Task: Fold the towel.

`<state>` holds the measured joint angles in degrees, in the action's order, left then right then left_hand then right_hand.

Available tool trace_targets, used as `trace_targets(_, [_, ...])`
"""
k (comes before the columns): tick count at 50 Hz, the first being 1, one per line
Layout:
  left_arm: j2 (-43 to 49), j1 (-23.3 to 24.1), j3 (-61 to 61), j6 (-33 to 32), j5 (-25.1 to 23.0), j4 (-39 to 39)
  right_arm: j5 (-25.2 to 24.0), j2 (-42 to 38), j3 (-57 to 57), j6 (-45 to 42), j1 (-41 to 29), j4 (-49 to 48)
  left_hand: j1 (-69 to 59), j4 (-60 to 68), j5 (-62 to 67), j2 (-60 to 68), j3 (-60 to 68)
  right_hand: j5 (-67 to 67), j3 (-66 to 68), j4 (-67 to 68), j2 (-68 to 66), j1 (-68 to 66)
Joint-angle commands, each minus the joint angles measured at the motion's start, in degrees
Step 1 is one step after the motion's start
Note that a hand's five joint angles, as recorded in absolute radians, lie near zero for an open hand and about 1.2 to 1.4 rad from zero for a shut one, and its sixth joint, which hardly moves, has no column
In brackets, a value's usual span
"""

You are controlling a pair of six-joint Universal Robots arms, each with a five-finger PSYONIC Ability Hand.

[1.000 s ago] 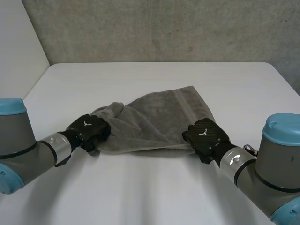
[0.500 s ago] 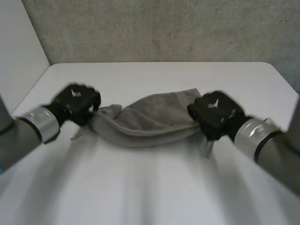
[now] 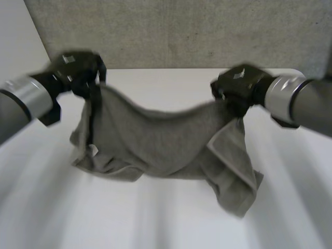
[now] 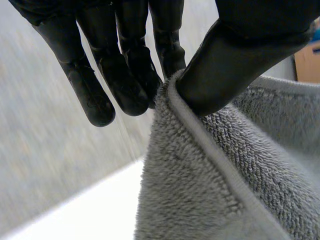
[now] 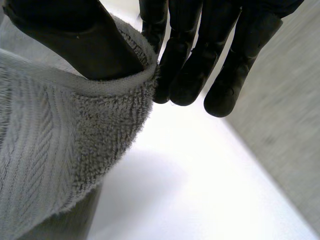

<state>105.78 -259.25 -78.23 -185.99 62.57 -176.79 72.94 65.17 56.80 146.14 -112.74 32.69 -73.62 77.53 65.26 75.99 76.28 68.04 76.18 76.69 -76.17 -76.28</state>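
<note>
Behind the white surface (image 3: 155,228) stands a rough grey wall (image 3: 181,31), and a paler wall (image 3: 15,31) closes the side where my left arm is. Between my two hands hangs the grey terry towel (image 3: 155,145), held up over the surface. Its upper edge runs from one hand to the other and sags in the middle. The lower part of the towel rests on the surface. Below my left hand it lies bunched in soft creases. Below my right hand a flap with a hemmed border falls down and ends in a rumpled corner on the side nearer to me.

My left hand (image 3: 78,66) is up above the surface and pinches the towel at its upper end on that side. In the left wrist view the thumb (image 4: 235,55) presses the hemmed edge of the towel (image 4: 200,190) against the nearest of the fingers (image 4: 167,55). The other fingers are nearly straight and touch no cloth.

My right hand (image 3: 239,88) is also up above the surface and pinches the other upper end. In the right wrist view its thumb (image 5: 75,42) lies on the rolled hem of the towel (image 5: 50,150) and squeezes it against the fingers (image 5: 185,70), which point down toward the surface (image 5: 200,190). Both arms are spread well apart, with the towel stretched loosely between them.
</note>
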Motion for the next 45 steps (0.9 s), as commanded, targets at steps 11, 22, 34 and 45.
trace_targets(11, [17.71, 6.38, 37.14, -3.96, 10.18, -1.88, 9.50, -10.23, -24.20, -3.06, -4.60, -31.20, -6.38, 2.47, 4.74, 4.01, 3.72, 1.96, 3.82, 3.31, -3.83, -3.72])
trace_targets(22, [10.85, 5.86, 43.87, 4.93, 10.29, -14.38, 8.35, -2.06, -23.76, 6.35, -2.93, -40.51, -6.38, 2.47, 4.74, 4.01, 3.72, 1.96, 3.82, 3.31, -3.83, -3.72])
trace_targets(34, [11.29, 2.43, 18.46, 4.23, 2.90, -14.38, 2.55, -2.50, -1.74, -3.65, -2.75, -26.27, -6.38, 2.47, 4.74, 4.01, 3.72, 1.96, 3.82, 3.31, -3.83, -3.72])
trace_targets(45, [15.33, 1.81, -8.08, -10.01, -4.30, -20.97, 2.64, -6.71, 22.71, -8.77, -1.96, -31.27, -6.38, 2.47, 4.74, 4.01, 3.72, 1.96, 3.82, 3.31, -3.83, -3.72])
